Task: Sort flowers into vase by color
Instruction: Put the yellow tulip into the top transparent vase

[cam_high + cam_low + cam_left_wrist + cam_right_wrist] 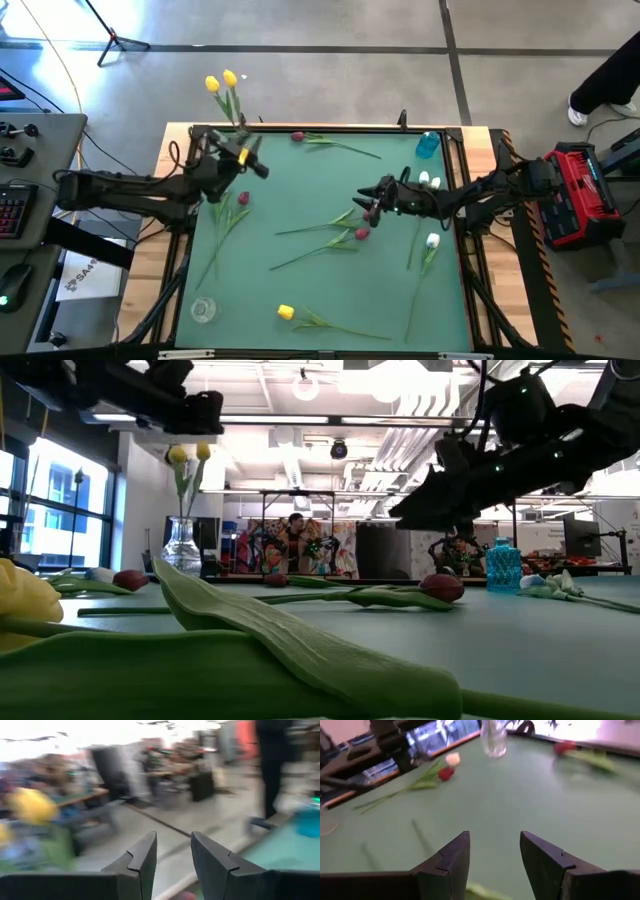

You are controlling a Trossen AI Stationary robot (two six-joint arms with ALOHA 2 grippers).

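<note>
- Nearest the front edge lies a yellow tulip (286,312) on the green table (300,215); a clear glass (203,310) stands beside it.
- Mid-table, the right gripper (372,205) hangs with fingers parted, grasping nothing, over dark red tulips (362,234).
- Farther back, the left gripper (256,166) (fingers apart, empty) is near the vase (240,132) holding two yellow tulips (221,82); a blue vase (428,145) stands at the far right.

You're working in a robotics lab or workshop: a green-topped table (330,290) on a concrete floor, a keyboard (14,208) and mouse (12,283) on a side desk, a red equipment case (578,195), and open ceiling ducts beyond.
</note>
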